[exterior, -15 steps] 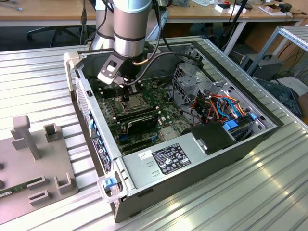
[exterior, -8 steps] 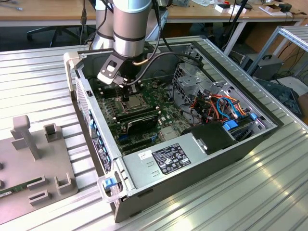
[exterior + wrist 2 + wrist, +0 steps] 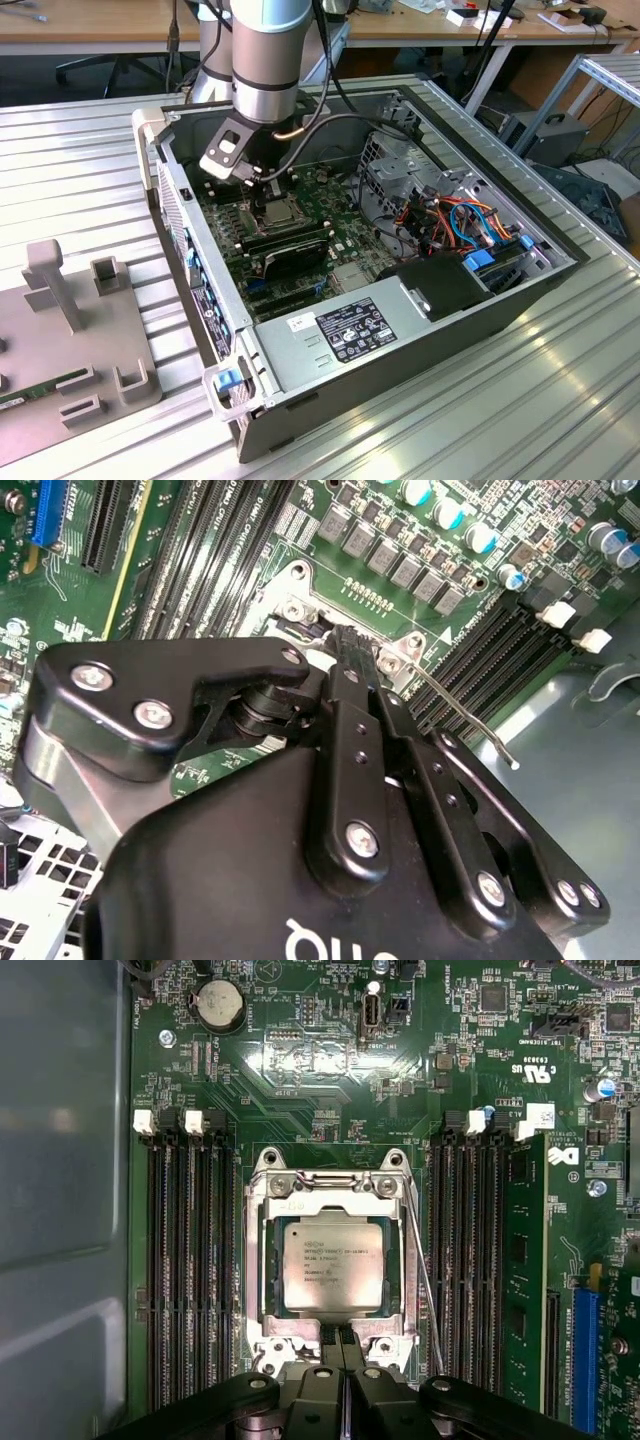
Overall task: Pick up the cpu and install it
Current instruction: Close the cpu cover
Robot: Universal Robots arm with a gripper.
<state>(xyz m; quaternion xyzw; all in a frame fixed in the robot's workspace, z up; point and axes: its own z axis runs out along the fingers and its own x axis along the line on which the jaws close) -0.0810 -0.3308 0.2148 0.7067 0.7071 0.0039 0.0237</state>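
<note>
The cpu [image 3: 332, 1265], a small silver-grey square, lies flat inside the socket frame [image 3: 263, 1260] on the green motherboard. In the exterior view the cpu [image 3: 281, 211] sits under the arm, inside the open computer case. My gripper [image 3: 345, 1348] hovers at one edge of the socket, its black fingers pressed together with nothing between them. In the second wrist view the gripper [image 3: 346, 638] has its tips just over the socket's corner. A thin wire lever [image 3: 462, 712] stands out beside the socket.
Long black memory slots [image 3: 185, 1260] flank the socket on both sides, and a green memory stick [image 3: 522, 1260] stands in one. The case wall [image 3: 190, 250], power supply [image 3: 340, 335] and cable bundle [image 3: 460, 225] surround the board. A grey fixture plate [image 3: 70, 340] lies at the exterior view's left.
</note>
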